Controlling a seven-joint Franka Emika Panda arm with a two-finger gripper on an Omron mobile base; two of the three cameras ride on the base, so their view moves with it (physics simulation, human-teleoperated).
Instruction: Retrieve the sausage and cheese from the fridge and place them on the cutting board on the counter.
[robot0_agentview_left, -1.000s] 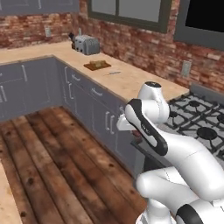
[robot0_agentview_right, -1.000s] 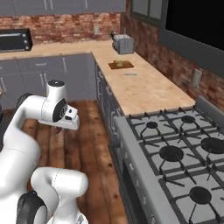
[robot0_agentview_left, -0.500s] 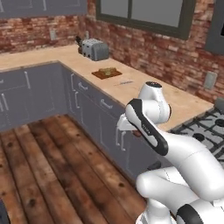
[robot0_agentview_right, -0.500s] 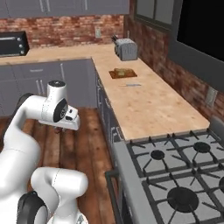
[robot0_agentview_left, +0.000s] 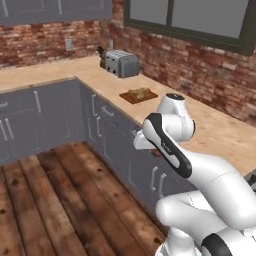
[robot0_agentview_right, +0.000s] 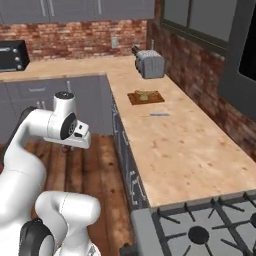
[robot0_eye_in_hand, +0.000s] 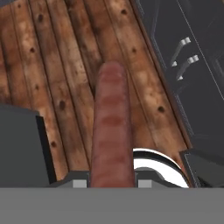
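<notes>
Sausage (robot0_eye_in_hand: 112, 127) — clamped between the jaws

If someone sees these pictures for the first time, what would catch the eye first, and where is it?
First comes the reddish-brown sausage, which stands up from the gripper over the wooden floor in the hand view, gripped at its lower end. Next is the dark cutting board on the tan counter, with a pale piece on it, near the silver toaster.
</notes>
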